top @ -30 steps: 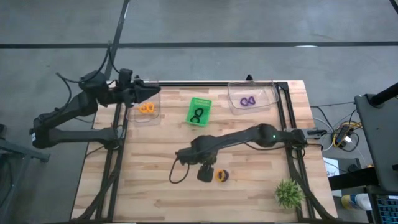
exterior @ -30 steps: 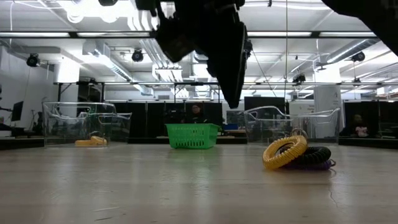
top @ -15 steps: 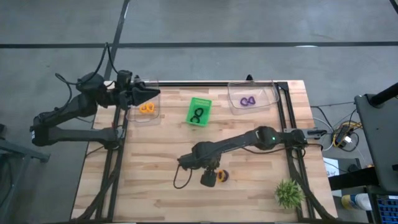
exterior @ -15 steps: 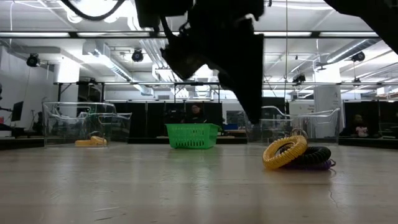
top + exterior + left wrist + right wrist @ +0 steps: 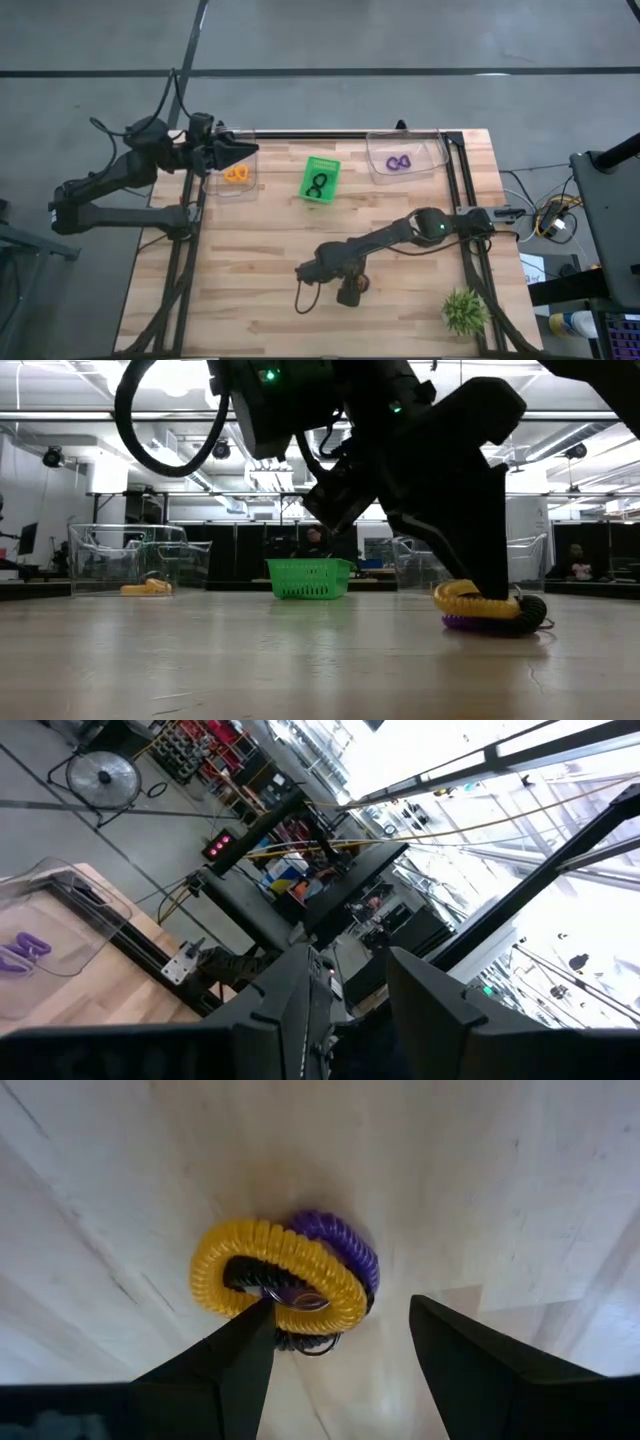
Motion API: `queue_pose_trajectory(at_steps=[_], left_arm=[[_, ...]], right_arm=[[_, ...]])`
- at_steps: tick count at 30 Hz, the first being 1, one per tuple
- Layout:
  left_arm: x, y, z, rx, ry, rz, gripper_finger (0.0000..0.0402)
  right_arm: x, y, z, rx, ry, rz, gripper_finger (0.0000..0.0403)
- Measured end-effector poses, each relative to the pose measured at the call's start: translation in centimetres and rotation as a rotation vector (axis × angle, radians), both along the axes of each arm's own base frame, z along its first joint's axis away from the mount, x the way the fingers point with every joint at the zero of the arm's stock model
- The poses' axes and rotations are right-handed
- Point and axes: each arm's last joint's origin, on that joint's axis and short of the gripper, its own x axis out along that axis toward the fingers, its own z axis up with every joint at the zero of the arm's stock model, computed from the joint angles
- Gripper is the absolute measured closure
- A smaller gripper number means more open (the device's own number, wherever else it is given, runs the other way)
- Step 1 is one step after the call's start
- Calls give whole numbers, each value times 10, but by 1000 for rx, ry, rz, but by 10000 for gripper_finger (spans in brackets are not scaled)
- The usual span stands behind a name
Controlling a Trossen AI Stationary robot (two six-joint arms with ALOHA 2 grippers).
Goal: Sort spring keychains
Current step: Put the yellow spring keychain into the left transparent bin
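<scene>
A small pile of spring keychains lies on the table's near middle: an orange loop (image 5: 275, 1265) on top of a black one (image 5: 300, 1342) and a purple one (image 5: 345, 1245). My right gripper (image 5: 340, 1310) is open and hangs over the pile (image 5: 490, 610), pointing down, one finger at the orange loop and the other beside the pile. My left gripper (image 5: 235, 150) is open, holds nothing, and hovers at the far left over a clear bin (image 5: 237, 178) holding orange loops. The green basket (image 5: 320, 178) holds two black loops. A second clear bin (image 5: 405, 157) holds purple loops. My right gripper comes at the pile from above, pointing down, with its fingers open. One fingertip (image 5: 255, 1320) lies against the orange loop's rim (image 5: 240, 1295); the other (image 5: 430, 1320) stands beside the pile, over bare wood. The pile lies flat on the table.
A spiky green plant (image 5: 465, 310) stands near the table's near right corner. Black frame rails (image 5: 455, 190) run along the table's left, right and far sides. Bare wood lies left of the pile and between it and the basket.
My right gripper moved toward the table's right and near edge and came down onto the pile. The orange loop, which leaned tilted on the black and purple ones, now lies flat on them. The left arm kept still.
</scene>
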Motion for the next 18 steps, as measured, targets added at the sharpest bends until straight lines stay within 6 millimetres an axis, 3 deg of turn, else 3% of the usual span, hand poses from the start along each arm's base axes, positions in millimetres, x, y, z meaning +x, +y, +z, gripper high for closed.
queue_pose_trajectory(at_steps=[5, 9, 12, 18], left_arm=[[2, 1, -2, -3, 9, 0, 273], [5, 2, -4, -6, 19, 0, 273], [7, 2, -5, -8, 26, 0, 273], [8, 3, -6, -9, 31, 1, 273]], right_arm=[[0, 0, 0, 2, 1, 7, 184], [2, 1, 4, 11, -19, 14, 210], [3, 1, 5, 17, -25, 17, 253], [4, 2, 5, 67, -34, 23, 379]])
